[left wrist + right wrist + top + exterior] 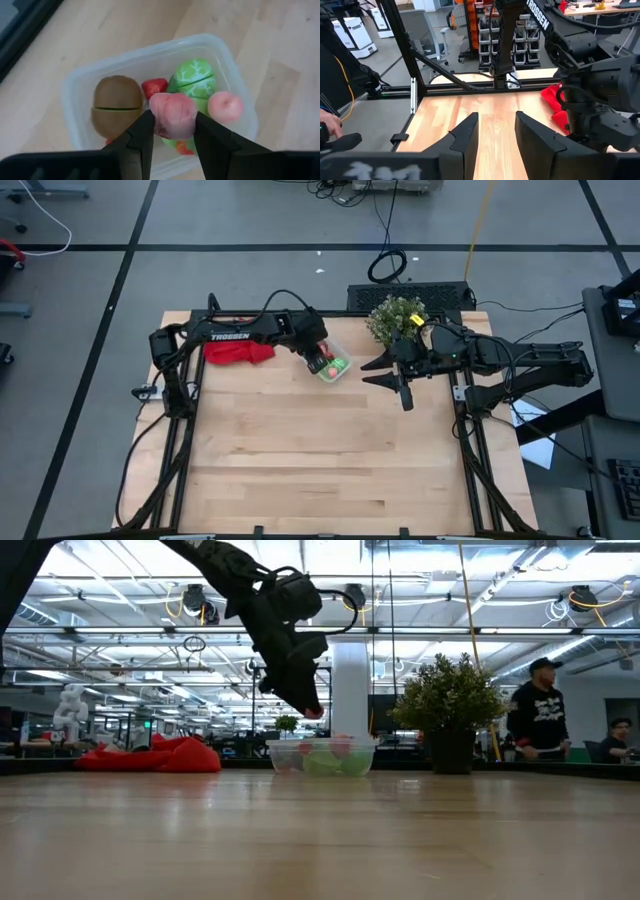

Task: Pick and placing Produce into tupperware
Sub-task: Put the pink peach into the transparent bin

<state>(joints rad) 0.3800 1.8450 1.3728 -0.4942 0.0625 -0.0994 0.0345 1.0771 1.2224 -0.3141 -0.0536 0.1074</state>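
The left gripper [172,131] pinches a pink piece [172,115] by its sides, above the tupperware [75,95] holding several other produce. It looks light, rigid and smooth, likely slippery. The right gripper [495,132] hangs open beside the plant [396,318].

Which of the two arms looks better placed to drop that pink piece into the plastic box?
Left. Its gripper is shut on the pink piece directly above the tupperware; the right gripper is open and empty, off to the side.

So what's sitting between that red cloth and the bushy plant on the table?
The high view shows the tupperware between the red cloth and the plant, with the left gripper above it holding a pink produce piece.
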